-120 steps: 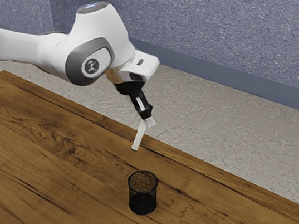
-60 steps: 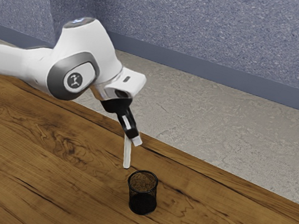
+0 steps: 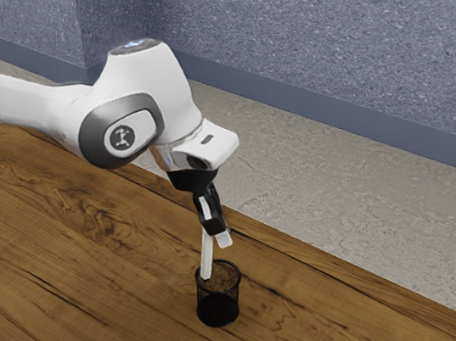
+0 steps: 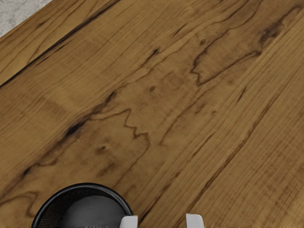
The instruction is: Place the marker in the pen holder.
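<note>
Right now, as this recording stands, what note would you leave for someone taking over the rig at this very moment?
Gripper: my gripper is shut on the marker, just above the pen holder.
Things: the marker points down, slightly tilted, its lower end at the mouth of the pen holder, towards the exterior view's left side of the rim. I can't tell whether the tip is already below the rim. The holder stands upright on the table.
Done: marker grasped and brought to the holder.
Left: lower it in, probably nudging towards the centre first, then release and back off.
</note>
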